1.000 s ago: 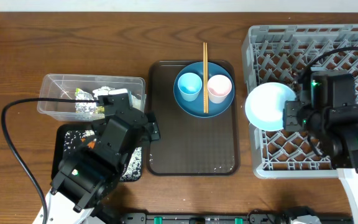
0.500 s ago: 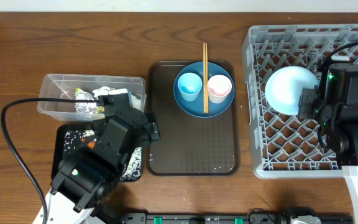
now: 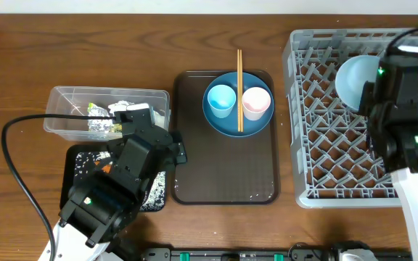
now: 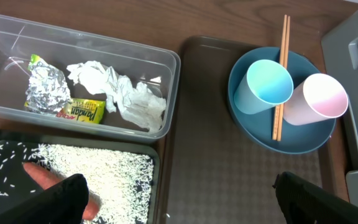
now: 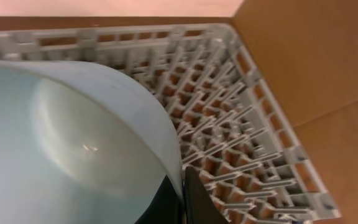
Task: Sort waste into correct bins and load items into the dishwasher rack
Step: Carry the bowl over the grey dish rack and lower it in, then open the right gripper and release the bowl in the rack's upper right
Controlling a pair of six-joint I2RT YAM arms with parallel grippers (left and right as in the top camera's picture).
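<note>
Left of the brown tray [image 3: 223,163]: clear tub [image 4: 166,55] with napkins [image 4: 120,93] and "Pandan" foil wrapper [image 4: 45,90], black tray [image 3: 73,163] with rice [image 4: 98,171], left gripper [image 4: 182,199] gaping, empty. On it: blue plate [image 4: 291,140] bearing light blue cup [image 4: 263,87], pink cup [image 4: 319,99], chopsticks [image 4: 281,68]. Right: right gripper [image 5: 182,193] clamped on white bowl [image 5: 73,143] above rack [image 3: 332,145].

The white bowl [image 3: 353,78] tilts on edge over the grey rack [image 3: 325,156], while the blue plate [image 3: 227,127] carries a light blue cup [image 3: 221,100], a pink cup [image 3: 256,102] and chopsticks [image 3: 239,72].

A brown serving tray [image 3: 223,167] sits on the wooden table [image 3: 85,43].
</note>
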